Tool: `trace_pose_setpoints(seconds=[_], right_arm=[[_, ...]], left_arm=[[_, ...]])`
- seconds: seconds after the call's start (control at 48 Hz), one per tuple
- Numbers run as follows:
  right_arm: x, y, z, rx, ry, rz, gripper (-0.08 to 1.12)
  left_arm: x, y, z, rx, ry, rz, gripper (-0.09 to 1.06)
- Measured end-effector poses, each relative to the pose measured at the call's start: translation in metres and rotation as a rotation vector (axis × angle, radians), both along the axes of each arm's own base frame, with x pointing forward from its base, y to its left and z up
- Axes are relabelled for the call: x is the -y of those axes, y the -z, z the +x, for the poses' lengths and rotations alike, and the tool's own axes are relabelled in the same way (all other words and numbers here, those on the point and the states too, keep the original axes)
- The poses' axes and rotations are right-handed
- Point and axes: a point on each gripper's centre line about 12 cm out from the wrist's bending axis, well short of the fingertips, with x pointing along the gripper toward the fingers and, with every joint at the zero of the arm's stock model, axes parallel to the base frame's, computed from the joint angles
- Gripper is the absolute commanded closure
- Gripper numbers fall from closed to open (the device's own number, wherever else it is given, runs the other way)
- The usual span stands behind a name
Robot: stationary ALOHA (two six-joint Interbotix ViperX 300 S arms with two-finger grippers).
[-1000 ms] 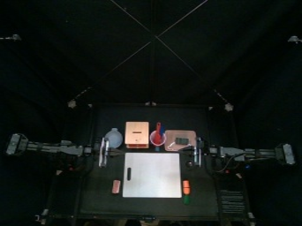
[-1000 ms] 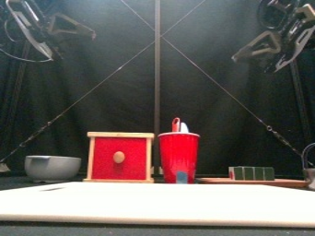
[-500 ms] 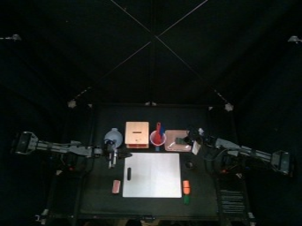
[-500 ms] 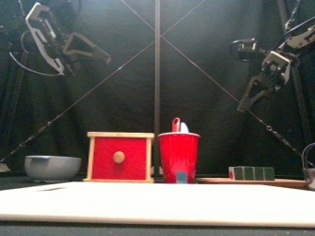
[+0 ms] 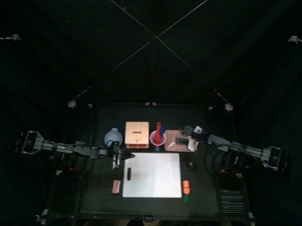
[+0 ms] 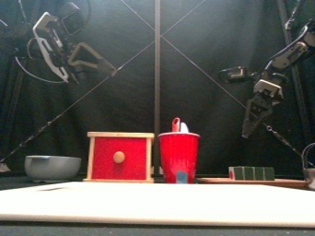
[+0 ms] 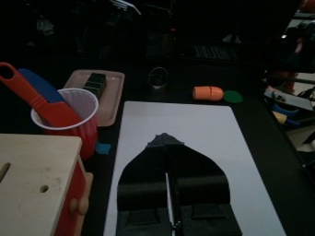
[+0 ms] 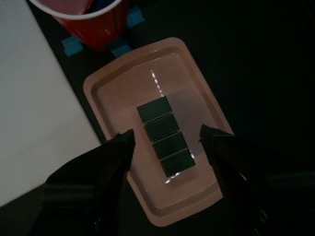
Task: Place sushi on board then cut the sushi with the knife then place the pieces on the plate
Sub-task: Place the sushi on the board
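Note:
The dark green sushi roll lies lengthwise on the pink tray, which sits behind the board's right corner. My right gripper hangs open above the roll, one jaw to each side of it and not touching; it is still high over the tray. The white cutting board lies bare at the front middle. Behind it, a red cup holds a blue and a red knife. My left gripper is shut and empty over the board's left part.
The wooden box with its red drawer front stands left of the cup. A blue-grey bowl sits further left. Small toy foods lie beside the board, one at its left and two at its right. A metal pail stands past the tray.
Both arms swung in from the sides and came lower. The right gripper moved over the tray and opened; the left gripper moved over the board.

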Motion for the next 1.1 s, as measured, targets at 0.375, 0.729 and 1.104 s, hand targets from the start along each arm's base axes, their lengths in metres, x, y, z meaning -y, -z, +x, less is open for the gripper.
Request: trace_pose_setpoints(seconds=[0.375, 0.729, 1.104], right_arm=[[0.012, 0.035, 0.012, -0.237, -0.11, 0.0, 0.14], [0.022, 0.061, 0.017, -0.318, -0.166, 0.05, 0.14], [0.029, 0.077, 0.02, -0.327, -0.15, 0.066, 0.14]], left_arm=[[0.0, 0.0, 0.0, 0.002, 0.001, 0.001, 1.0], [-0.001, 0.0, 0.0, 0.001, -0.011, -0.015, 1.0], [-0.001, 0.0, 0.0, 0.001, -0.017, -0.024, 1.0]])
